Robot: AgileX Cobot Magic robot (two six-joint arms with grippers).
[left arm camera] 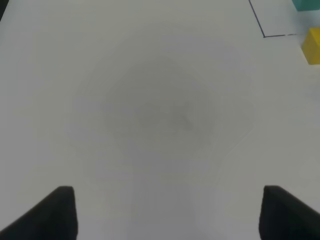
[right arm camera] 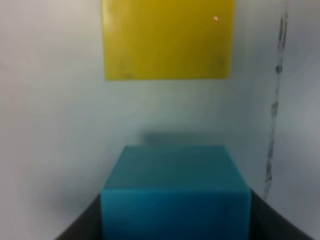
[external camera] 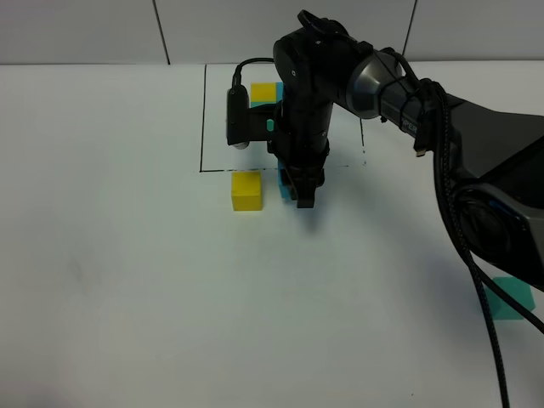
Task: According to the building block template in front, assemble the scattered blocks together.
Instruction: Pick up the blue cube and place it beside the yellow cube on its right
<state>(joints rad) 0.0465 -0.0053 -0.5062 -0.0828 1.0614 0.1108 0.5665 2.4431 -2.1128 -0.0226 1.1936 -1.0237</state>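
Note:
My right gripper (external camera: 299, 194) reaches across the middle and is shut on the blue cube (external camera: 282, 184), just in front of the template's front line. In the right wrist view the blue cube (right arm camera: 175, 195) fills the space between my dark fingers (right arm camera: 82, 227). The yellow cube (right arm camera: 167, 37) lies a short gap beyond it. That yellow cube (external camera: 246, 189) sits to the left of the blue one, apart from it. The teal-green cube (external camera: 511, 298) lies far right. The building block template (external camera: 263, 92) stands at the back inside its black frame (external camera: 204, 119), partly hidden by the arm. My left gripper (left arm camera: 167, 215) is open over bare table.
The right arm and its cable (external camera: 476, 280) stretch from the right edge over the right half of the table. The left wrist view catches the frame's corner (left arm camera: 264, 36) and the yellow cube (left arm camera: 312, 46) at its edge. White table (external camera: 127, 297) surrounds everything.

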